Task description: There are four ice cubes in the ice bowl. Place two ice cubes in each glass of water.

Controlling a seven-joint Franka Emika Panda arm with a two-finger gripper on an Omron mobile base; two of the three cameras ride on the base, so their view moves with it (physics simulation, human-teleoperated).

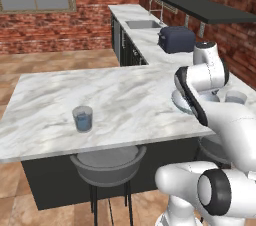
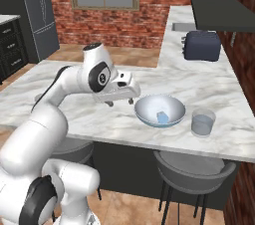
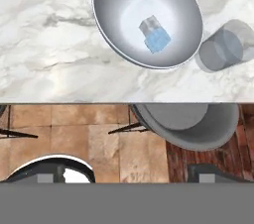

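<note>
The end effector [image 2: 121, 102] hangs over the desk [image 2: 209, 84] just beside the bowl [image 2: 149, 117], its fingers spread apart with nothing between them. In the bowl lie ice cubes [image 3: 155, 35], a small clump whose count I cannot tell. One glass [image 2: 202, 122] stands just beside the bowl on its far side from the end effector. The other glass [image 1: 83, 118] stands well apart, near the desk's front edge above a stool [image 1: 107, 166].
</note>
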